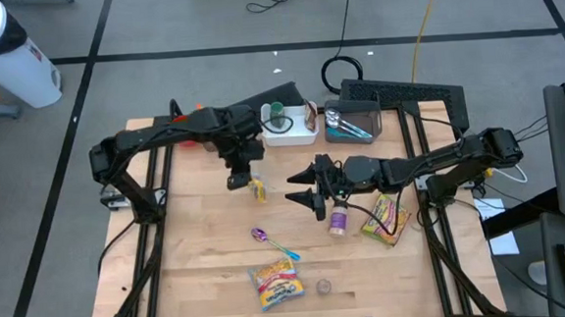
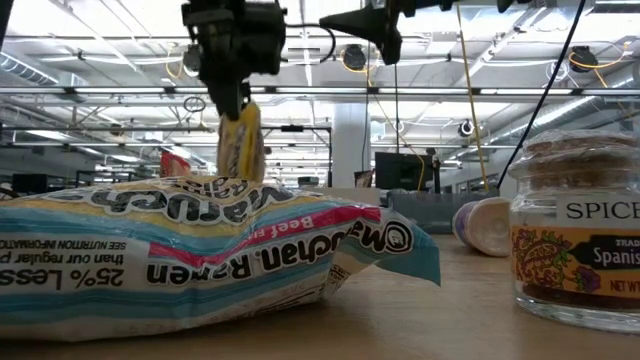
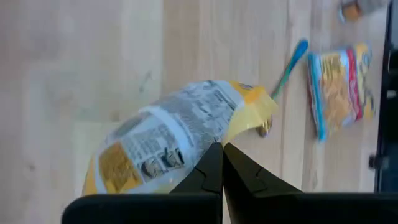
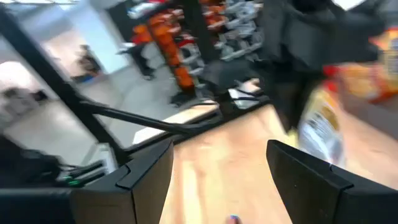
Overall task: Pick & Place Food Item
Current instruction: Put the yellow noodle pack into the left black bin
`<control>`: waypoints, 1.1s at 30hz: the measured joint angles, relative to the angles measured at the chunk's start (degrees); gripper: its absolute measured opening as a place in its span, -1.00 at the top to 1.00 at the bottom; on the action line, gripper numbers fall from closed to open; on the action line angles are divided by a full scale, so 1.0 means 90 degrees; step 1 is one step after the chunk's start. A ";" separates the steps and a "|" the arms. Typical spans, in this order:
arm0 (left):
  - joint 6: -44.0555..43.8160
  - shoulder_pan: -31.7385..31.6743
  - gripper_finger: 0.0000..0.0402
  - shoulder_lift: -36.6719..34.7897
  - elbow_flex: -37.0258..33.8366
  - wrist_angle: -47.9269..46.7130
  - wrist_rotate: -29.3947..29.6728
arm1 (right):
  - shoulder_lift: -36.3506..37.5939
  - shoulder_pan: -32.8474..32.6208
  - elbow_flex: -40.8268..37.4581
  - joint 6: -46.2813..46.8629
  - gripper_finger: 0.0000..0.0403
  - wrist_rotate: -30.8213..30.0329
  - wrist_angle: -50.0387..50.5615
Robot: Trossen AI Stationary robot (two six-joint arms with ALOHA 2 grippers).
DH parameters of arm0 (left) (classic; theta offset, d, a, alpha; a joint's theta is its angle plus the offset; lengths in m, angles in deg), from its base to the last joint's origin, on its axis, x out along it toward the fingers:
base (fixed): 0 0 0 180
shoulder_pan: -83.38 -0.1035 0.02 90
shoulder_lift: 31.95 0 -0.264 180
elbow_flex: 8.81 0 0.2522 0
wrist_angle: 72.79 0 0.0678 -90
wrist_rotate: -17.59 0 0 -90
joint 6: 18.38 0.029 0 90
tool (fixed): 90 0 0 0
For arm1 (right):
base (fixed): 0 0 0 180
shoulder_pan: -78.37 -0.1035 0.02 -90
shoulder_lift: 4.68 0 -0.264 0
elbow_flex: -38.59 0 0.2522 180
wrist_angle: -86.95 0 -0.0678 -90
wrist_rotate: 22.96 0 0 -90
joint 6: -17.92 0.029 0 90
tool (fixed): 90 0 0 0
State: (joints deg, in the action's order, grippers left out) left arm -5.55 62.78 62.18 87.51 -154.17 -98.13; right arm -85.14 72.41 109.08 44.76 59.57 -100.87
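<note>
A small yellow packet with a white printed label (image 3: 180, 134) hangs over the middle of the wooden table (image 1: 201, 272), with my left gripper (image 3: 222, 167) shut on it. The high view shows the packet (image 1: 257, 190) just below the left gripper (image 1: 240, 177). In the low view the packet (image 2: 242, 140) dangles under that gripper (image 2: 230, 95). My right gripper (image 1: 302, 191) is level and open a little to the packet's right, its fingers pointing toward it and holding nothing. In the right wrist view the packet (image 4: 320, 127) hangs ahead of the open right gripper (image 4: 217, 180). My left gripper pinches the packet's upper edge (image 3: 208, 148) between its two shut fingers. The fingers come from above, slanting down. The packet hangs below them, clear of the table, roughly upright in the low view.
On the table lie a ramen packet (image 1: 278, 282), a blue-handled spoon (image 1: 273, 240), a spice jar on its side (image 1: 337, 220), another snack packet (image 1: 384, 219) and a small round jar (image 1: 323, 287). A white tray (image 1: 290, 125) and a utensil box (image 1: 351, 123) stand at the far edge.
</note>
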 joint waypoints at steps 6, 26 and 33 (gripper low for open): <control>-0.0581 0.0000 1.00 -0.0061 0.0580 0.0020 0.0163 | 0.0000 -0.0015 0.0000 -0.0479 -0.25 -0.1318 0.0499; -0.1324 0.0575 1.00 -0.0059 0.1609 0.1061 0.0314 | 0.0002 0.0510 0.0005 -0.0895 -0.25 -0.1138 -0.0072; -0.1513 0.0664 1.00 -0.0056 0.1611 0.1513 0.0192 | 0.0002 0.0540 0.0005 -0.0893 -0.25 -0.0966 -0.0040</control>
State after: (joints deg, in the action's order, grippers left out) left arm -19.17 68.76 61.67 102.01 -140.56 -96.41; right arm -85.12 77.28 109.12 36.72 50.87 -101.23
